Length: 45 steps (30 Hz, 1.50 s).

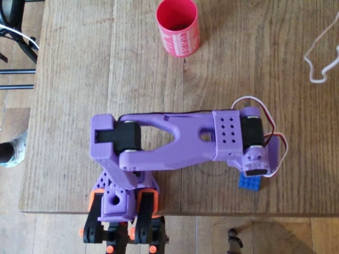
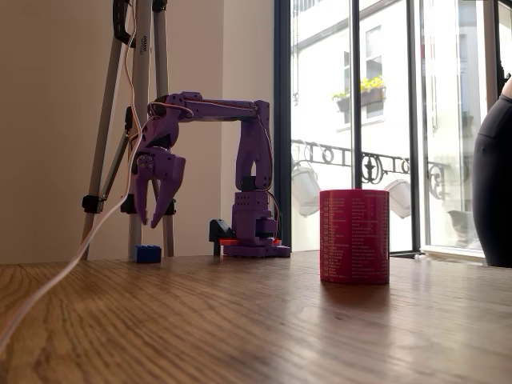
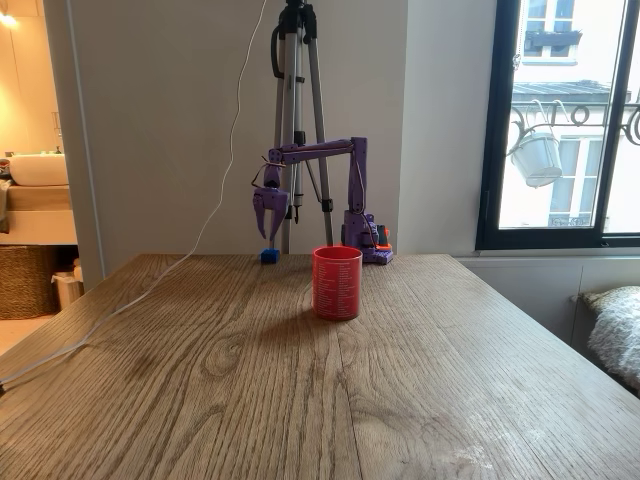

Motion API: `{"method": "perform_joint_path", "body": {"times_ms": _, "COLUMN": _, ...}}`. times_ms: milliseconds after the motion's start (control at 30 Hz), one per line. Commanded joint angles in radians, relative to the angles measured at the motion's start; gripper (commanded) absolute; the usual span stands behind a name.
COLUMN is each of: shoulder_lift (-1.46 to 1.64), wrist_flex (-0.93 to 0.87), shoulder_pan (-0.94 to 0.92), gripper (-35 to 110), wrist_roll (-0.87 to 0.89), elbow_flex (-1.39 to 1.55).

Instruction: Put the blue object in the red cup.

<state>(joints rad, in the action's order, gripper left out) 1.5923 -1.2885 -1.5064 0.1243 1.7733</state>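
Bright room with tall windows and a balcony rail outside, and a big wooden table (image 3: 200,380) running away from the camera. Nearest on it in both fixed views is the red cup (image 2: 354,236), upright and open at the top, with fine white print around its side. It looks empty from overhead. A thin white cable (image 2: 48,280) trails across the boards beside it.

Further back, at the far edge near the tripod (image 3: 297,120), sits the blue brick (image 2: 148,254): small, square, bright blue, studs on top, flat on the wood and way smaller than the cup. In the overhead view it peeks out from under the purple arm (image 1: 175,143).

The gripper (image 2: 152,218) hangs directly above the brick, fingers pointing down and spread apart, holding nothing, with a clear gap down to the studs.

So I'd call this the reach step, grab not done yet. Next move probably needs a straight drop so the 2 fingers straddle the brick, then a squeeze, a lift, and a swing across to the cup, which stands well apart from it.
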Motion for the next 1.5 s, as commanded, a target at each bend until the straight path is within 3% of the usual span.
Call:
{"method": "perform_joint_path", "body": {"times_ms": 0, "shoulder_lift": 0.012, "wrist_flex": -0.054, "shoulder_pan": 0.002, "gripper": 25, "wrist_roll": -0.021, "elbow_flex": -0.026}}
{"method": "perform_joint_path", "body": {"times_ms": 133, "shoulder_lift": 0.012, "wrist_flex": -0.103, "shoulder_pan": 0.008, "gripper": 34, "wrist_roll": -0.061, "elbow_flex": -0.008}}
{"method": "perform_joint_path", "body": {"times_ms": 433, "shoulder_lift": -0.005, "wrist_flex": -0.135, "shoulder_pan": -0.002, "gripper": 34, "wrist_roll": -0.054, "elbow_flex": 0.109}}
{"method": "perform_joint_path", "body": {"times_ms": 933, "shoulder_lift": -0.115, "wrist_flex": 0.067, "shoulder_pan": -0.005, "gripper": 33, "wrist_roll": -0.020, "elbow_flex": 0.167}}
{"method": "perform_joint_path", "body": {"times_ms": 1000, "shoulder_lift": -0.120, "wrist_flex": 0.081, "shoulder_pan": -0.008, "gripper": 27, "wrist_roll": -0.011, "elbow_flex": 0.166}}
{"method": "perform_joint_path", "body": {"times_ms": 1067, "shoulder_lift": -0.123, "wrist_flex": 0.103, "shoulder_pan": -0.014, "gripper": 1, "wrist_roll": 0.015, "elbow_flex": 0.166}}
{"method": "perform_joint_path", "body": {"times_ms": 1467, "shoulder_lift": -0.046, "wrist_flex": 0.137, "shoulder_pan": -0.038, "gripper": 1, "wrist_roll": -0.014, "elbow_flex": -0.021}}
